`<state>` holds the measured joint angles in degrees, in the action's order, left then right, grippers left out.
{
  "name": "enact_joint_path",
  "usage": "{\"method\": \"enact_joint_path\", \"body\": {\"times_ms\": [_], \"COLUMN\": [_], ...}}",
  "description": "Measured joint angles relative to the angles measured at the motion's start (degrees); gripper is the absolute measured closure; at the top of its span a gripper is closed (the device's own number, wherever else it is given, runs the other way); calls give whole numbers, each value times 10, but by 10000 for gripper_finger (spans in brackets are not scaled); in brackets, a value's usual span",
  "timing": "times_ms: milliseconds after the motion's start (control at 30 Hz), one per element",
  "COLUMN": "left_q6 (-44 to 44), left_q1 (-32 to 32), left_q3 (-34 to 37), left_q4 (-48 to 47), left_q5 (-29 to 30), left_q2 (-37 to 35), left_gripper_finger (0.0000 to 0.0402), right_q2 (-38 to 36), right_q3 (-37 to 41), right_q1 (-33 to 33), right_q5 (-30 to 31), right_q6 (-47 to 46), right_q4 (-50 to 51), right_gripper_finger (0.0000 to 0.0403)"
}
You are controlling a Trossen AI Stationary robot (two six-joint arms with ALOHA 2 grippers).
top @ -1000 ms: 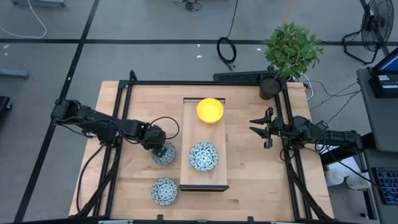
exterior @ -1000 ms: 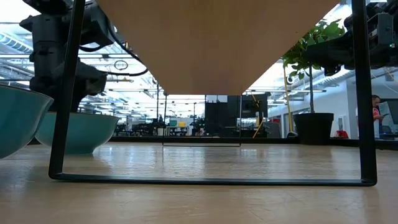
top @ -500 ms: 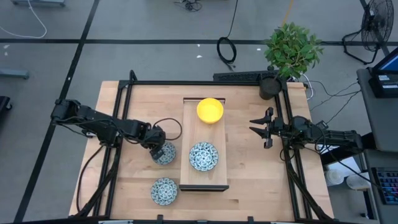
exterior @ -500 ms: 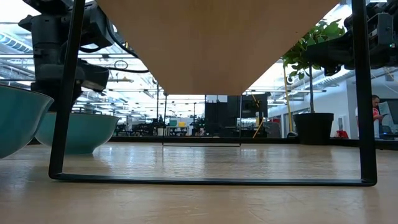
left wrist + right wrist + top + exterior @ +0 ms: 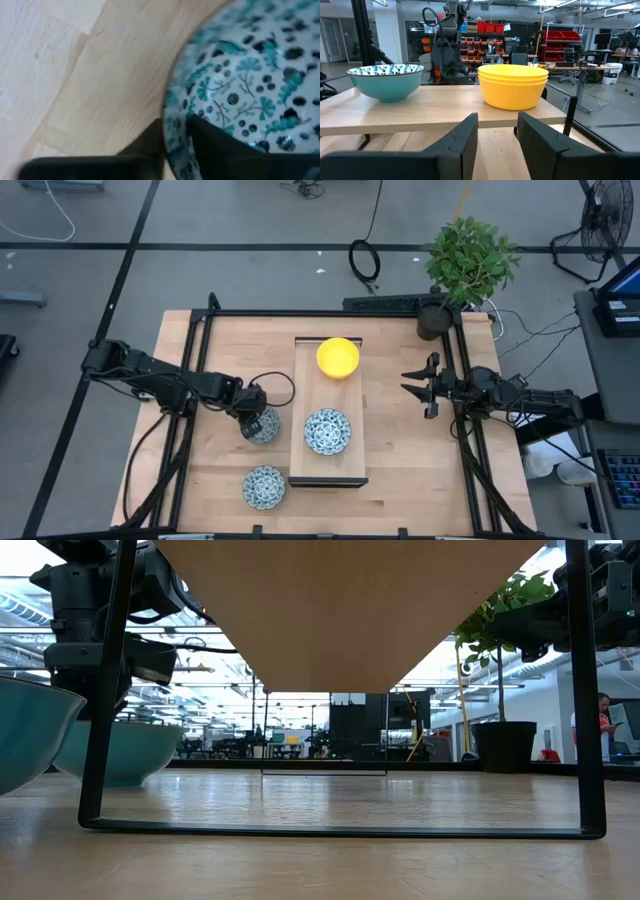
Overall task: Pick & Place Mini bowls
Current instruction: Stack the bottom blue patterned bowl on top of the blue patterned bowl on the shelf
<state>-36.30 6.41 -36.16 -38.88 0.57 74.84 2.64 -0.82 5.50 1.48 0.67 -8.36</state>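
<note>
A white bowl with a blue-green pattern (image 5: 264, 426) stands on the table left of the long wooden tray (image 5: 300, 395). My left gripper (image 5: 254, 418) is closing on this bowl's left rim. It also shows in the left wrist view (image 5: 174, 125). A stack of yellow bowls (image 5: 338, 357) sits at the tray's far end. A second patterned bowl (image 5: 327, 431) sits nearer in the tray. A third patterned bowl (image 5: 264, 486) rests on the table near the front edge. My right gripper (image 5: 424, 391) is open and empty, right of the tray. My left gripper is about to grip the patterned bowl by its rim (image 5: 172, 107) on the side toward the table's left. One finger (image 5: 220, 145) is inside the bowl and one (image 5: 147, 145) is outside. The fingers slant down from the left. The bowl's base (image 5: 115, 783) seems to rest on the table.
The tray stands raised on a black wire frame (image 5: 100, 740). A potted plant (image 5: 468, 265) stands at the far right corner. Black frame rails (image 5: 300, 313) run along the table's edges. Bare wood lies between the tray and my right gripper.
My left gripper has closed further around the patterned bowl's rim. My right arm has kept still.
</note>
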Motion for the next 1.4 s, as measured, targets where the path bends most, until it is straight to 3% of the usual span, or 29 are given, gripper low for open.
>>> {"method": "enact_joint_path", "body": {"times_ms": [100,333,600,833,1000,1400], "left_q6": [-2,21,35,53,103,240], "left_q1": [0,1,1,3,10,13], "left_q3": [-5,-61,-230,-406,-524,-748], "left_q4": [6,-54,-238,-254,-242,-276], "left_q5": [-10,-5,43,46,4,-104], "left_q2": [-3,-23,-56,-53,14,266], "left_gripper_finger": [381,390,390,390,390,390], "right_q2": [0,0,0,0,0,0], "right_q3": [0,0,0,0,0,0], "right_q1": [0,0,0,0,0,0], "right_q5": [0,0,0,0,0,0], "right_q6": [0,0,0,0,0,0], "right_q4": [0,0,0,0,0,0], "right_gripper_finger": [277,277,277,277,277,277]}}
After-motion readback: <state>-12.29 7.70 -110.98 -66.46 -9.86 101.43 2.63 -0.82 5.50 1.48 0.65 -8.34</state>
